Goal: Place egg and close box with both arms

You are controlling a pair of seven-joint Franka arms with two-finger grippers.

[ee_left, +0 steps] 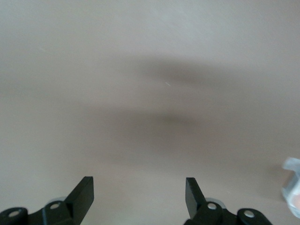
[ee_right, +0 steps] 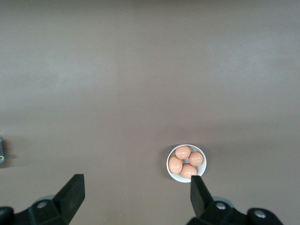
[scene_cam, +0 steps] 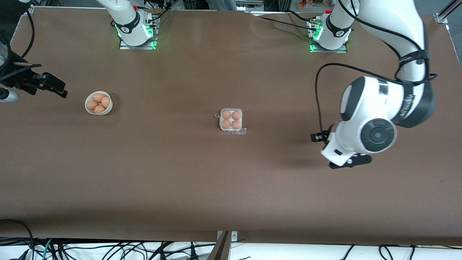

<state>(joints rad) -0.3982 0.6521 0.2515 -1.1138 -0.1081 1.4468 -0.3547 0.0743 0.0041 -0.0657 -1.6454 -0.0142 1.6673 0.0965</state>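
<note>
The box point(scene_cam: 231, 120), a small white tray with several brown eggs under its clear lid, sits mid-table. The lid looks to lie down over the eggs. My left gripper point(scene_cam: 335, 153) hangs over bare table toward the left arm's end, beside the box. In the left wrist view this gripper point(ee_left: 139, 187) is open and empty, with only a corner of the box point(ee_left: 291, 183) at the frame's edge. My right gripper point(scene_cam: 54, 86) is up over the right arm's end of the table. It is open and empty point(ee_right: 136, 187), with the bowl showing by one fingertip point(ee_right: 199, 187).
A round white bowl point(scene_cam: 98, 103) point(ee_right: 186, 162) holding several brown eggs stands toward the right arm's end. The arms' green-lit bases point(scene_cam: 137, 32) point(scene_cam: 330, 36) stand along the edge farthest from the front camera. Cables hang along the nearest edge point(scene_cam: 144, 249).
</note>
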